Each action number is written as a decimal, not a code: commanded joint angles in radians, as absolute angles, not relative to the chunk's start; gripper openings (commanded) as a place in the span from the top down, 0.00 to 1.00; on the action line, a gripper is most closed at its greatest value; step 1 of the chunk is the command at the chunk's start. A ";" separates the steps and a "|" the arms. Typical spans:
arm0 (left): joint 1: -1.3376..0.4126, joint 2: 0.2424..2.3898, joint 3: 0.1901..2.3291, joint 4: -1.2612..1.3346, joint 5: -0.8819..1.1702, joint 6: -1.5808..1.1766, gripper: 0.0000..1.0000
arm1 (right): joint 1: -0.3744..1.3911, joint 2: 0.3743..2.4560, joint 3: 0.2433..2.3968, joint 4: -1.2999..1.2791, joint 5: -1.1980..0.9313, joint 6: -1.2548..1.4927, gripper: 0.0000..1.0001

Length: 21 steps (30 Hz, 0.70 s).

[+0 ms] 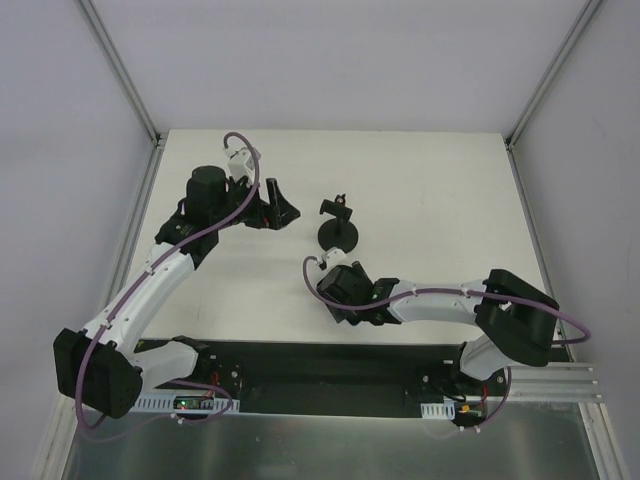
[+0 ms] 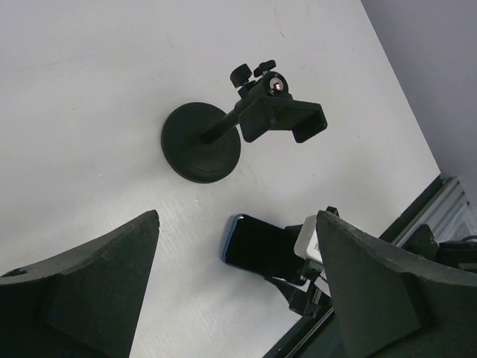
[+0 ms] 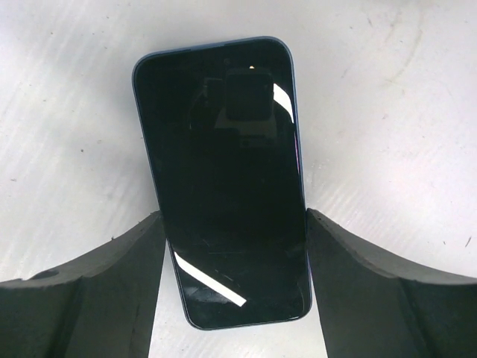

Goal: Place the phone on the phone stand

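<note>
The phone [image 3: 223, 149], a glossy black slab, lies flat on the white table [image 1: 430, 200]. My right gripper [image 3: 235, 216] is shut on it, one finger against each long side near its lower half. In the top view the right gripper [image 1: 345, 292] hides the phone. The phone stand [image 1: 340, 232] is just beyond it, upright on its round base, cradle empty. The left wrist view shows the stand [image 2: 203, 142] with its cradle [image 2: 287, 121] and the phone's end [image 2: 257, 246]. My left gripper [image 1: 275, 205] is open and empty, left of the stand.
A black strip [image 1: 320, 365] with the arm bases runs along the table's near edge. Grey walls with metal frame posts [image 1: 120, 70] close in the table's left, right and far sides.
</note>
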<state>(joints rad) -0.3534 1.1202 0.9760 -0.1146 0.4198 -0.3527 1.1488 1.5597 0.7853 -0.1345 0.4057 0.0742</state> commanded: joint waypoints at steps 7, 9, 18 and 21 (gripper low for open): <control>-0.357 1.076 0.815 -0.005 0.583 -0.616 0.23 | 1.146 1.344 0.651 0.093 0.474 0.086 0.99; -0.359 1.031 0.699 0.061 0.591 -0.672 0.22 | 1.144 1.321 0.629 0.130 0.456 0.063 0.99; -0.503 1.109 0.549 0.400 0.683 -0.761 0.25 | 1.146 1.141 0.549 0.233 0.388 0.049 0.99; -0.552 1.163 0.564 0.423 0.634 -0.764 0.29 | 1.146 1.071 0.529 0.245 0.364 0.058 0.99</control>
<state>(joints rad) -0.5030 1.1179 0.5304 0.2970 0.6464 -0.7429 1.1469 1.1679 0.5373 0.1272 0.3981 0.0589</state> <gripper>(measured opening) 0.722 0.713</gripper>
